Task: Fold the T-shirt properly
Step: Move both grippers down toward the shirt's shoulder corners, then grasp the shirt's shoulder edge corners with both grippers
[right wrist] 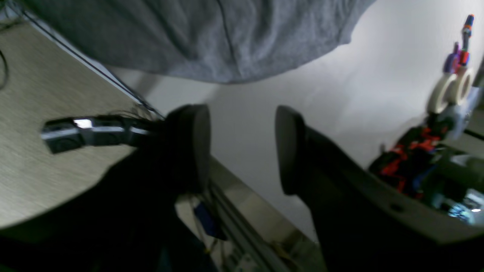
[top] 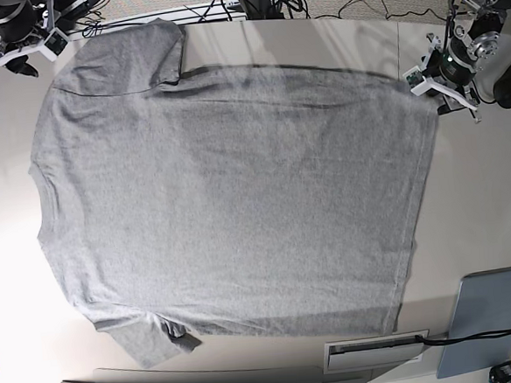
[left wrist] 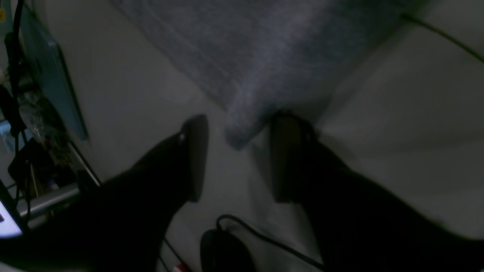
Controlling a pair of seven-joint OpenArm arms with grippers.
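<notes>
T-shirt [top: 229,193] flat on table [top: 492,192], collar leftward in base view; 2 grippers, right gripper [top: 19,52] and left gripper [top: 445,77], at its far corners.

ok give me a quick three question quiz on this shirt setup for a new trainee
1. True or false: the T-shirt lies spread flat on the table, plain side up.
2. What is the state of the left gripper? A) shut on the shirt B) open, a shirt corner just ahead between its fingers C) out of view
3. Fill in: the right gripper is ____ and holds nothing.

Key:
1. True
2. B
3. open
</notes>
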